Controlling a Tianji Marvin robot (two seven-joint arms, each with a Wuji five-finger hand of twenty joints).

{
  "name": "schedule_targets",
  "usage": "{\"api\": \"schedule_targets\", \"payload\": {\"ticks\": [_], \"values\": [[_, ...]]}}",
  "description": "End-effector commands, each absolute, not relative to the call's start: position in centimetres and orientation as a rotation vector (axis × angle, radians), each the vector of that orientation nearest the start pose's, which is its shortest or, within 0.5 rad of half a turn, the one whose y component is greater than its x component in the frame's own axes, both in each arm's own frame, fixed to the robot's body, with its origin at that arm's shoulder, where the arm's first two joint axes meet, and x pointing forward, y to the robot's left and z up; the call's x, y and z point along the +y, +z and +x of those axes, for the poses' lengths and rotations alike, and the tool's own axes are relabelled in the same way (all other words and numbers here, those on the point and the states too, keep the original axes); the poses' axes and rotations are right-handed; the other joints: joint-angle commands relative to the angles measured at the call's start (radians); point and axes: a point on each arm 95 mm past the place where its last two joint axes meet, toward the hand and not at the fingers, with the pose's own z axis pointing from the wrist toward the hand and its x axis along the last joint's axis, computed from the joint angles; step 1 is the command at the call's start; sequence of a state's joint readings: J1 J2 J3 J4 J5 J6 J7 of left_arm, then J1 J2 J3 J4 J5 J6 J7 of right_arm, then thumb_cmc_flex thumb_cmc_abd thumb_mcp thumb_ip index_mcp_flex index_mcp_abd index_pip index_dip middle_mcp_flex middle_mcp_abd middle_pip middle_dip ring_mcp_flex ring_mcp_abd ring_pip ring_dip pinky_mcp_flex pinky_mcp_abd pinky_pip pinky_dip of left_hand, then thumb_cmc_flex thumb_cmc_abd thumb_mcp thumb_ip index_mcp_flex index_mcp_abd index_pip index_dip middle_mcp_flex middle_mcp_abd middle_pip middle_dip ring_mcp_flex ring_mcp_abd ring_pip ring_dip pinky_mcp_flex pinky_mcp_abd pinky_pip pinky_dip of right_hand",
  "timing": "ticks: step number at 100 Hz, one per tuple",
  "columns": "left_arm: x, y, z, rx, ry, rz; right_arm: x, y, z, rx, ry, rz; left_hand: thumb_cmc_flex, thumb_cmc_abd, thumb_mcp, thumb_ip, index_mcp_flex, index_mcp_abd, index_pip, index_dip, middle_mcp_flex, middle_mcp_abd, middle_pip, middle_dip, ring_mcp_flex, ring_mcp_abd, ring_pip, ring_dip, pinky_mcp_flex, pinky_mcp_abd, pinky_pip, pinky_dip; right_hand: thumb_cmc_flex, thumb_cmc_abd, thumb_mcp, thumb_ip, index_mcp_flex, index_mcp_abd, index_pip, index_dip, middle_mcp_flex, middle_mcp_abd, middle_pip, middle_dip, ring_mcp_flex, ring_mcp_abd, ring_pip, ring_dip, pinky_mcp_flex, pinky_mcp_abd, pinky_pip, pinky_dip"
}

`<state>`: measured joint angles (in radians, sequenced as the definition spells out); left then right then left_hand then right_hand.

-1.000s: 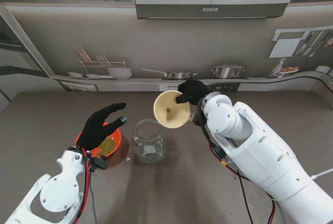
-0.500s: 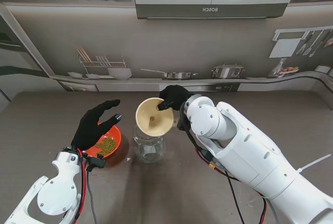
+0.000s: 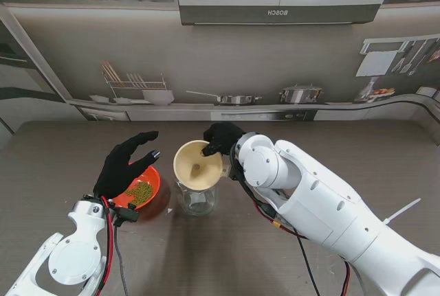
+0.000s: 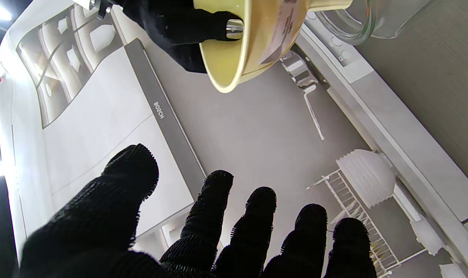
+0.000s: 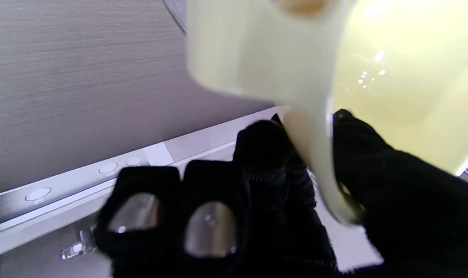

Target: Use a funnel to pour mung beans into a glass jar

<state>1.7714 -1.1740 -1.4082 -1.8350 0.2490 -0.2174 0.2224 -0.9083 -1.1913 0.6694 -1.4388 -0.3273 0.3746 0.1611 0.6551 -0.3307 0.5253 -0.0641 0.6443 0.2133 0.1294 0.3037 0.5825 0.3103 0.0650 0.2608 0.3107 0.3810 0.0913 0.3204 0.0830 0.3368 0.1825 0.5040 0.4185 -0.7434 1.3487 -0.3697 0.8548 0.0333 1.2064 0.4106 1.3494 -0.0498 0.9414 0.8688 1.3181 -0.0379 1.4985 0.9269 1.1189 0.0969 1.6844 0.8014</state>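
A cream funnel (image 3: 197, 164) sits over the mouth of the glass jar (image 3: 196, 198) at mid-table, its spout pointing down into the jar. My right hand (image 3: 218, 137) is shut on the funnel's far rim; the right wrist view shows the rim (image 5: 318, 162) pinched between thumb and fingers. An orange bowl of mung beans (image 3: 142, 189) stands left of the jar. My left hand (image 3: 126, 163) hovers open above the bowl, fingers spread, holding nothing. In the left wrist view the funnel (image 4: 257, 38) and jar (image 4: 357, 19) appear beyond my spread fingers (image 4: 218, 216).
The grey table (image 3: 55, 165) ends at a backdrop printed with a kitchen counter, rack and pans (image 3: 227, 100). My right arm (image 3: 323, 207) crosses the table's right half. Red and black cables (image 3: 113, 241) run along the left forearm.
My right hand carried the funnel left and down from beside the jar to onto its mouth. The left hand drew slightly left and back, staying open over the bowl.
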Motion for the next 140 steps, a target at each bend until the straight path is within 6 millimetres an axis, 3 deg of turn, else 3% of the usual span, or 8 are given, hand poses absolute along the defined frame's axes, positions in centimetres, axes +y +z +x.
{"api": "schedule_targets", "payload": {"ticks": [1,47,60,71,78,114,129,140], "values": [[1.9,-25.7,35.8,0.635,-2.263,-1.611,15.8,-23.1,49.7,-1.984,-2.034,-1.989,0.004,0.046,-0.011,0.022,0.01,-0.015,0.001,0.0,0.007,-0.004,-0.004,-0.011,-0.001,0.001,-0.018,-0.008,0.0,0.0,-0.018,0.013,0.016,0.034,-0.007,0.012,-0.015,-0.015,0.028,0.02,0.085,0.015,-0.022,-0.003,0.001,-0.042,-0.017,-0.022,0.019,-0.043,-0.002,-0.021],[1.7,-25.8,35.8,0.646,-2.26,-1.637,16.3,-24.5,50.6,-2.153,-2.033,-1.909,0.006,0.048,-0.012,0.022,0.01,-0.016,0.001,0.0,0.011,-0.001,-0.003,-0.01,0.002,0.003,-0.018,-0.008,0.002,0.001,-0.017,0.012,-0.035,0.187,-0.169,0.033,-0.123,-0.123,0.033,-0.001,-0.093,-0.003,-0.075,-0.024,-0.002,0.032,-0.275,-0.154,-0.116,0.022,-0.217,-0.047],[1.6,-25.8,35.8,0.651,-2.258,-1.643,16.3,-24.5,50.7,-2.175,-2.049,-1.902,0.006,0.047,-0.013,0.022,0.004,-0.015,-0.001,-0.001,0.011,-0.001,-0.004,-0.01,0.002,0.001,-0.018,-0.008,0.002,0.002,-0.017,0.013,-0.111,0.217,-0.198,0.066,-0.193,-0.113,-0.028,-0.003,-0.205,-0.004,-0.065,-0.034,-0.002,0.039,-0.364,-0.196,-0.182,0.027,-0.232,-0.045],[1.6,-25.8,35.9,0.653,-2.258,-1.647,16.2,-24.5,50.7,-2.201,-2.057,-1.893,0.007,0.048,-0.014,0.022,0.011,-0.016,0.002,0.0,0.013,-0.001,-0.003,-0.01,0.003,0.002,-0.017,-0.008,0.002,0.002,-0.017,0.013,-0.171,0.248,-0.216,0.149,-0.256,-0.088,-0.117,0.026,-0.334,0.005,-0.08,-0.076,-0.017,0.061,-0.543,-0.258,-0.265,0.048,-0.272,-0.049],[1.6,-25.8,35.9,0.657,-2.257,-1.649,16.1,-24.5,50.7,-2.21,-2.064,-1.891,0.007,0.048,-0.014,0.022,0.01,-0.015,0.001,0.0,0.012,0.001,-0.003,-0.01,0.002,0.003,-0.018,-0.008,0.002,0.003,-0.017,0.013,-0.193,0.264,-0.253,0.233,-0.291,-0.078,-0.192,0.116,-0.397,0.012,-0.093,-0.125,-0.069,0.074,-0.629,-0.253,-0.307,0.058,-0.292,-0.056],[1.5,-25.9,35.9,0.672,-2.256,-1.659,15.4,-24.1,50.5,-2.262,-2.126,-1.853,0.007,0.049,-0.017,0.023,0.01,-0.017,0.001,0.0,0.018,0.001,-0.002,-0.009,0.003,0.003,-0.018,-0.008,0.003,0.004,-0.017,0.013,-0.223,0.2,-0.427,0.24,-0.517,-0.128,-0.323,0.115,-0.757,0.029,-0.166,-0.227,-0.391,0.193,-0.928,-0.404,-0.507,0.12,-0.421,-0.062],[1.4,-25.9,36.0,0.676,-2.255,-1.662,14.9,-23.7,50.4,-2.257,-2.159,-1.854,0.008,0.051,-0.018,0.023,0.011,-0.017,0.002,0.0,0.02,0.001,-0.002,-0.009,0.003,0.002,-0.018,-0.008,0.002,0.004,-0.017,0.013,-0.229,0.263,-0.571,0.261,-0.621,-0.133,-0.398,0.109,-0.918,0.054,-0.24,-0.324,-0.528,0.247,-1.093,-0.514,-0.592,0.161,-0.534,-0.078],[1.4,-25.9,36.0,0.677,-2.255,-1.664,14.4,-23.1,50.2,-2.23,-2.214,-1.858,0.009,0.05,-0.019,0.023,0.01,-0.019,0.002,0.0,0.02,0.001,-0.002,-0.009,0.003,0.003,-0.018,-0.008,0.003,0.005,-0.017,0.013,-0.249,0.311,-0.663,0.291,-0.666,-0.127,-0.435,0.106,-0.985,0.06,-0.291,-0.383,-0.606,0.243,-1.164,-0.558,-0.654,0.181,-0.624,-0.109]]}}
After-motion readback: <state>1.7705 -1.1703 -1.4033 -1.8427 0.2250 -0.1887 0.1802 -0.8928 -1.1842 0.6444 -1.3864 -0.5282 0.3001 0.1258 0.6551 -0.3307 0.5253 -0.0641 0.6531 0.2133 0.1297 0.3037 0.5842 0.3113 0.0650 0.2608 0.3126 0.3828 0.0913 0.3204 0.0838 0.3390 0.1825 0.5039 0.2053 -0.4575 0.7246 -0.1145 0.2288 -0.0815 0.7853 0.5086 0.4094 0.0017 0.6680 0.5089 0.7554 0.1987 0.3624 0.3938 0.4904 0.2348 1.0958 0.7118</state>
